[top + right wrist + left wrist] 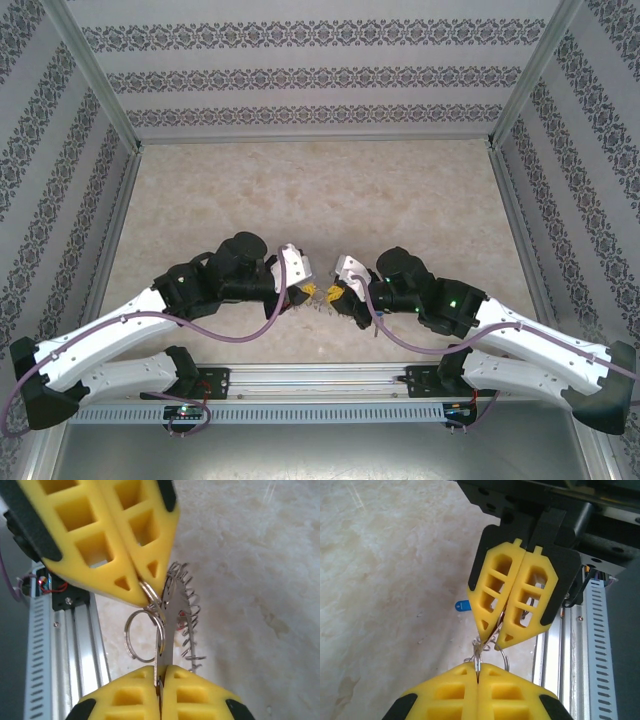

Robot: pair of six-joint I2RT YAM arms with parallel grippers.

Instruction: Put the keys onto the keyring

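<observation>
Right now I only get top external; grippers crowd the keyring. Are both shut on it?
Observer: Yes. On right wrist, the right gripper clamps the keyring edge-on; the left gripper pinches its opposite edge.
Operator: Where's a key?
Observer: On left wrist, a blue-capped key lies on the table, apart from the keyring.
Operator: Anything hanging off it?
Observer: A plain wire ring dangles beside its rim, by the left gripper.

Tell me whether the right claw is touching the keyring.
Touching. The right wrist view shows the right claw shut on the keyring, its flat metal edge pinched between the yellow fingertips.
</observation>
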